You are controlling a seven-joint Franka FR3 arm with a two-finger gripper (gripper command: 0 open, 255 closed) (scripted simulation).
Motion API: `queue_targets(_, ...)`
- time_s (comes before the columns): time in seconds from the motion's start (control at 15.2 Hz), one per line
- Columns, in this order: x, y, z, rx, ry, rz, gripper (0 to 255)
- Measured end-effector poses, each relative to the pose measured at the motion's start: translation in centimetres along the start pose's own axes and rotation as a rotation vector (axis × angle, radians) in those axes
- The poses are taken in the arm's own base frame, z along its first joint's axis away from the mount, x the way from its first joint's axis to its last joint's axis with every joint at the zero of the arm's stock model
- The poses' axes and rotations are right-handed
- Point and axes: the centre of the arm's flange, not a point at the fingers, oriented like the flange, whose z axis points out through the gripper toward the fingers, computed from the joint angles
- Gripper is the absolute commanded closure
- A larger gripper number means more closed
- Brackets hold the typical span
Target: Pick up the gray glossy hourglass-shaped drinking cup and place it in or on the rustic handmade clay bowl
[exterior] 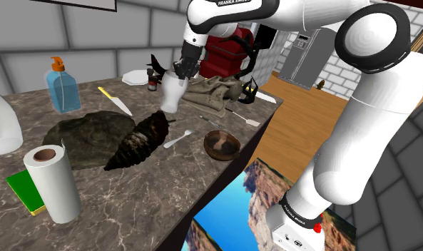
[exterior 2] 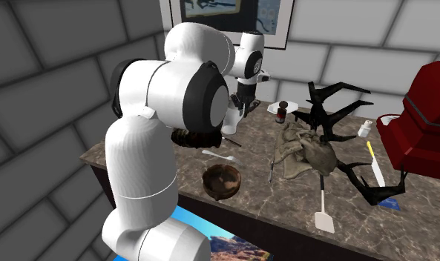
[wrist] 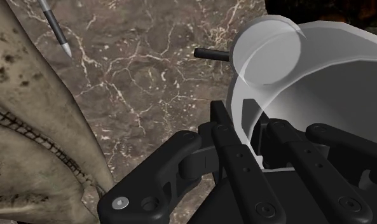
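Plainly, cup (exterior: 172,94) wall between jaws, gripper (exterior: 180,73) clamped.

A paper towel roll (exterior: 51,182) stands on a marble counter (exterior: 131,207), a green book (exterior: 21,189) touching its base. Beyond the roll lie a dark pine cone (exterior: 140,139), a white spoon (exterior: 177,139) and a knife (exterior: 115,102); a blue soap bottle (exterior: 62,85) stands farther back.

The white arm (exterior 2: 155,148) looms in front; behind its elbow the claw (exterior 2: 242,109) points down over a pale cup (exterior 2: 230,124), mostly hidden. On the marbled bench (exterior 2: 266,196), a brown bowl (exterior 2: 221,182) sits near the front edge, a white spoon (exterior 2: 218,155) just behind it, a beige cloth (exterior 2: 300,148) to their right.
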Motion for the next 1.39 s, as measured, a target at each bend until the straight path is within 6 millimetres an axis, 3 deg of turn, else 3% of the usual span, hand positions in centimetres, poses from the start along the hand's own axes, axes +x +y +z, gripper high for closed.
queue_targets(0.73, 0.5, -0.3, -5.5, 0.000, 0.000, 0.000, 255)
queue_targets(0.99, -2.9, 1.2, -7.0, 0.000, 0.000, 0.000, 255)
queue_targets(1.39, -10.1, 4.2, -8.6, 0.000, -0.001, 0.001, 255)
